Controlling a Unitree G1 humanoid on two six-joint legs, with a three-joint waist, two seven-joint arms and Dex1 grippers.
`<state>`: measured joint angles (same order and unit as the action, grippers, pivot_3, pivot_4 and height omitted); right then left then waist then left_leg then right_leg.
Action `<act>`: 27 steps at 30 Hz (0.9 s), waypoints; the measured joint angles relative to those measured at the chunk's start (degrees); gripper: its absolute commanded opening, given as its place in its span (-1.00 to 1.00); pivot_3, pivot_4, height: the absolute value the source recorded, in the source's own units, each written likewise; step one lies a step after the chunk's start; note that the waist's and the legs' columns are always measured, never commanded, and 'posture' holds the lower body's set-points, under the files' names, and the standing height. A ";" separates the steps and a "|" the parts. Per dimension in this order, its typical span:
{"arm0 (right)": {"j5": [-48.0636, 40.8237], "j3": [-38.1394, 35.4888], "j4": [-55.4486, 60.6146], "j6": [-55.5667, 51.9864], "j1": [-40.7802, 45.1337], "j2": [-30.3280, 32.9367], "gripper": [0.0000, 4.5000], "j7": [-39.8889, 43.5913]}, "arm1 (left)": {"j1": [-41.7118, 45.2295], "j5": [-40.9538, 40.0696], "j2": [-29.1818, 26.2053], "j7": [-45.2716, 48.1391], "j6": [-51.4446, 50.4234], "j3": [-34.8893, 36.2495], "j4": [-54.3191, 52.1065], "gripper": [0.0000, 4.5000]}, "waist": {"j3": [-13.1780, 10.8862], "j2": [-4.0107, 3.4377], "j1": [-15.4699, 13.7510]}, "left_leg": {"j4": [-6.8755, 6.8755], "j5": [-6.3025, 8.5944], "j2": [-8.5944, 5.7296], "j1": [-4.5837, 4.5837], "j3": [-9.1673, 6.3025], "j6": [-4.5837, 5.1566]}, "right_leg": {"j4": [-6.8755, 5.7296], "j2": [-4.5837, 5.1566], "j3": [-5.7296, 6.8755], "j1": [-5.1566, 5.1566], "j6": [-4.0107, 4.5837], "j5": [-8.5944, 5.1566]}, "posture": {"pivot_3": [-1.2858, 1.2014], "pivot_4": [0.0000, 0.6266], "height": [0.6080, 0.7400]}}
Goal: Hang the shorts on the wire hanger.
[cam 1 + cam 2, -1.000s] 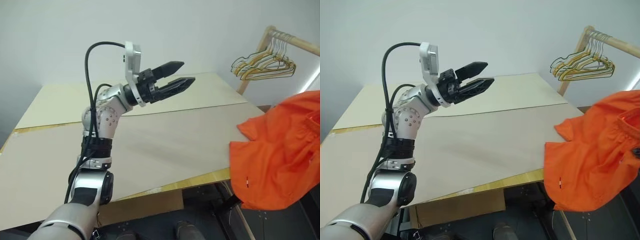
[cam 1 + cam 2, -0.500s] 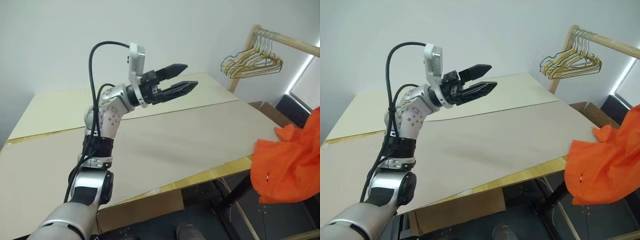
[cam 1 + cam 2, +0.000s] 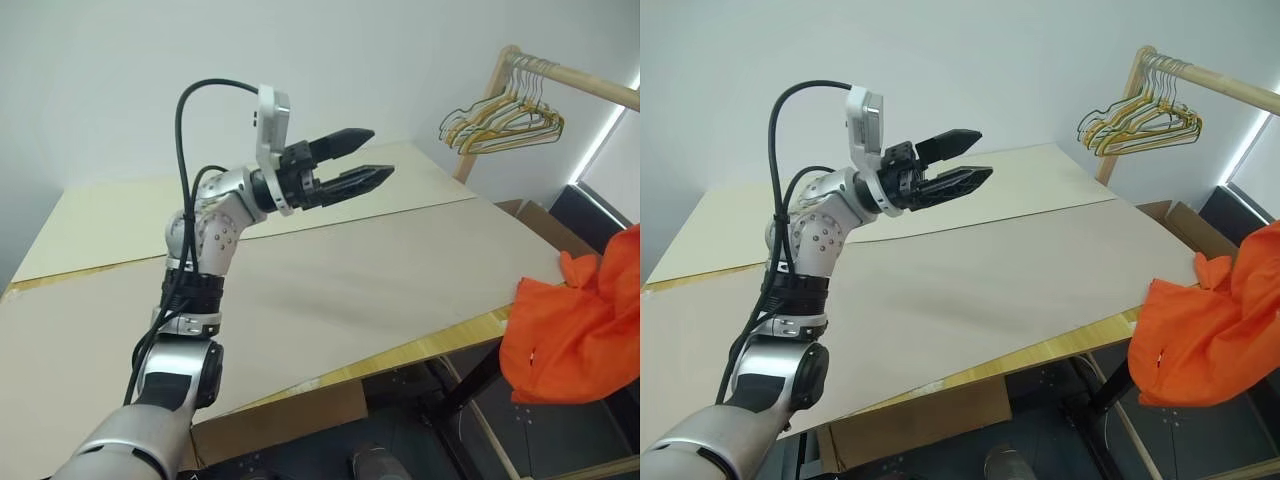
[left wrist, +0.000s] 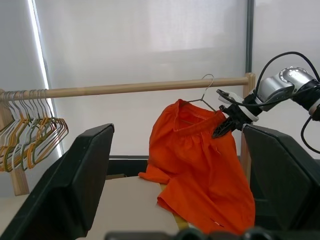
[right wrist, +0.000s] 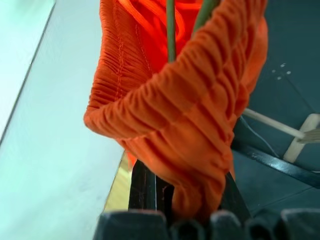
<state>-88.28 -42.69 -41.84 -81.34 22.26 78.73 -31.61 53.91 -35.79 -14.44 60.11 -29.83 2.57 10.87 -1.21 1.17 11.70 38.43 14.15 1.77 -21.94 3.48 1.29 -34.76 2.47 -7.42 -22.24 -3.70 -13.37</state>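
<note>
Table (image 3: pixel 330 290): broad, centre frame. Shorts (image 3: pixel 1210 335): lower right, off the table edge, hanging limp; likely light, soft, prone to slip; best held at waistband. Left gripper (image 3: pixel 360 158): raised mid-frame, fingers apart, empty. Right gripper (image 4: pixel 223 122): clamped on waistband. Hanger (image 4: pixel 202 92): thin wire, at the shorts' top.

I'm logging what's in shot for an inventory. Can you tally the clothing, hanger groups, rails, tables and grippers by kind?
Shorts: 1
Single wire hanger carrying the shorts: 1
Bunch of hangers on the rail: 1 bunch, too tangled to count singly
Wooden rail: 1
Table: 1
Grippers: 2, left gripper and right gripper
Total: 7
</note>
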 measured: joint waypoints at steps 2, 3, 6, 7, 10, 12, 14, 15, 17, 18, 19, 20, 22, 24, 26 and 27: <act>2.41 -1.14 0.85 0.01 0.06 -0.71 -1.00 -1.38 | 0.00 0.01 0.00 0.03 0.00 -0.21 -0.03 0.98 | 0.00 0.00 0.00 | 0.00 0.00 -0.01 0.00 0.00 0.00 | 0.00 0.00 -0.01 0.00 0.00 0.00 | -0.08 -1.00 1.00; 3.55 -1.53 0.91 -0.01 0.06 -1.08 -1.00 -1.95 | 0.00 0.01 0.00 0.04 0.00 -0.24 -0.04 0.98 | 0.00 0.00 0.02 | 0.00 0.00 0.00 0.01 0.00 0.00 | 0.00 0.00 -0.01 0.00 0.00 0.00 | -0.08 -1.00 1.00; 6.12 -3.35 0.90 -0.80 0.49 -2.44 -1.00 -3.24 | 0.00 0.01 -0.02 0.10 0.01 -0.27 -0.04 0.98 | 0.00 -0.04 0.10 | -0.01 0.00 -0.01 0.03 0.00 0.00 | 0.00 0.00 -0.04 0.00 0.00 0.00 | -0.08 -1.00 1.00; 6.52 -3.72 0.90 -1.09 1.00 -2.76 -1.00 -3.58 | 0.01 0.01 -0.02 0.11 0.01 -0.27 -0.04 0.98 | 0.00 -0.05 0.14 | -0.01 0.00 -0.02 0.04 0.01 0.00 | -0.01 -0.01 -0.05 0.00 0.00 0.00 | -0.08 -1.00 1.00; 8.54 -5.85 0.91 -2.13 1.90 -3.46 -1.00 -4.60 | 0.00 0.01 -0.04 0.17 0.01 -0.39 -0.04 0.98 | 0.00 -0.05 0.11 | -0.02 0.00 -0.02 0.05 0.01 0.00 | -0.01 -0.01 -0.05 0.00 0.00 0.00 | -0.08 -1.00 1.00; 10.04 -7.24 0.96 -2.91 2.21 -4.22 -0.87 -5.40 | 0.00 0.01 -0.13 0.23 0.01 -0.39 -0.05 1.00 | 0.00 -0.05 0.11 | -0.02 0.00 -0.02 0.04 0.00 0.00 | 0.00 -0.01 -0.05 0.00 0.00 0.00 | -0.07 -1.00 1.00; 11.61 -8.30 1.02 -3.26 2.45 -5.10 -0.64 -6.43 | 0.00 0.01 -0.26 0.26 0.01 -0.42 -0.05 1.00 | 0.00 -0.05 0.13 | -0.03 0.00 -0.02 0.03 0.01 0.00 | 0.03 0.00 -0.06 0.00 -0.01 -0.01 | -0.07 -1.00 1.00; 12.52 -8.84 1.02 -3.50 2.73 -5.52 -0.50 -6.85 | 0.00 0.01 -0.37 0.28 0.01 -0.43 -0.05 1.00 | 0.00 -0.05 0.14 | -0.03 0.00 -0.03 0.03 0.00 0.00 | 0.03 0.00 -0.07 0.00 -0.01 0.00 | -0.07 -1.00 1.00; 13.99 -10.16 1.07 -4.16 3.85 -6.31 -0.18 -7.64 | 0.01 0.02 -0.51 0.30 0.01 -0.44 -0.05 1.00 | 0.00 -0.05 0.16 | -0.05 0.00 -0.03 0.04 0.00 0.00 | 0.03 0.00 -0.08 0.00 -0.01 -0.01 | -0.07 -1.00 1.00; 14.91 -10.68 1.36 -4.53 4.27 -6.49 -0.02 -7.95 | 0.01 0.02 -0.52 0.33 0.01 -0.49 -0.05 1.00 | 0.00 -0.05 0.14 | -0.07 0.00 -0.03 0.05 0.00 0.00 | 0.02 0.00 -0.08 0.00 -0.01 -0.01 | -0.07 -1.00 1.00; 15.60 -11.46 1.80 -4.95 4.65 -6.69 0.13 -8.34 | 0.00 0.02 -0.55 0.37 0.02 -0.51 -0.05 1.00 | 0.00 -0.05 0.11 | -0.07 0.00 -0.03 0.06 0.00 0.00 | 0.03 -0.01 -0.07 0.00 -0.01 -0.01 | -0.07 -1.00 1.00; 16.31 -12.32 2.39 -5.30 5.21 -7.07 0.32 -8.72 | 0.00 0.02 -0.62 0.42 0.03 -0.51 -0.05 1.00 | 0.00 -0.05 0.12 | -0.08 0.00 -0.02 0.06 0.00 0.00 | 0.03 -0.01 -0.07 0.00 -0.01 -0.01 | -0.07 -1.00 1.00; 17.97 -14.36 4.18 -6.08 6.22 -8.22 0.61 -9.77 | 0.00 0.04 -0.65 0.56 0.05 -0.57 -0.05 1.00 | 0.00 -0.05 0.15 | -0.09 0.00 -0.02 0.07 0.00 0.00 | 0.03 -0.01 -0.07 0.00 -0.01 -0.01 | -0.07 -1.00 1.00; 19.66 -16.20 6.43 -7.41 6.90 -9.51 0.93 -11.09 | 0.01 0.06 -0.72 0.61 0.10 -0.58 -0.05 1.00 | 0.00 -0.06 0.14 | -0.10 0.00 -0.02 0.06 -0.01 0.00 | 0.03 0.00 -0.08 0.00 -0.01 -0.01 | -0.07 -1.00 1.00; 21.84 -18.19 10.43 -8.70 7.73 -11.77 0.98 -12.82 | 0.00 0.11 -0.85 0.64 0.29 -0.60 -0.06 1.00 | 0.00 -0.06 0.13 | -0.11 0.00 -0.02 0.06 -0.02 0.00 | 0.03 -0.01 -0.08 -0.01 -0.01 -0.01 | -0.07 -1.00 1.00; 23.26 -19.36 13.47 -9.49 8.10 -13.22 0.98 -13.84 | 0.00 0.21 -0.90 0.68 0.60 -0.69 -0.06 1.00 | 0.00 -0.07 0.11 | -0.11 0.00 -0.02 0.05 -0.03 0.00 | 0.02 0.00 -0.09 -0.02 -0.02 -0.01 | -0.07 -1.00 1.00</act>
<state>-65.01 -62.05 -28.37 -90.83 30.36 65.51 -45.45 53.91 -35.58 -15.34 60.79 -29.22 1.88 10.81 -1.21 1.10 11.81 38.31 14.14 1.75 -21.89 3.46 1.29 -34.74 2.46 -7.50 -22.26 -3.71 -13.38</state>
